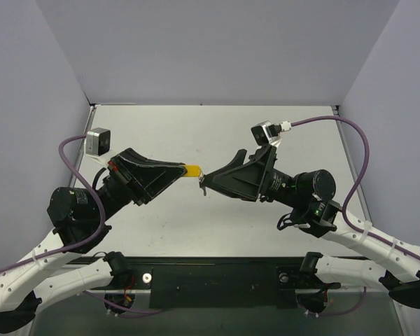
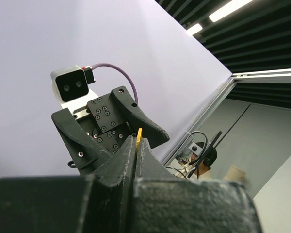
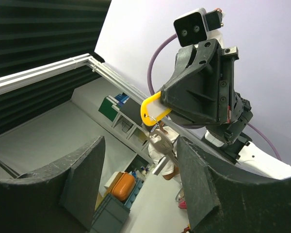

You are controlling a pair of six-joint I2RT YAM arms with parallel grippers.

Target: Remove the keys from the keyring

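A pale worktop (image 1: 217, 133) is lying between lavender walls (image 1: 217, 49). Left of centre and raised off it, the left hand (image 1: 176, 170) is clamping the yellow keyring (image 1: 193, 170), whose free end is pointing right. Just beside that end, the right hand (image 1: 208, 179) is holding its fingers spread apart, gripping nothing. The left wrist view is showing only a yellow sliver of the ring. The right wrist view is revealing the silver key (image 3: 158, 145) dangling below the loop, framed between the spread fingers.
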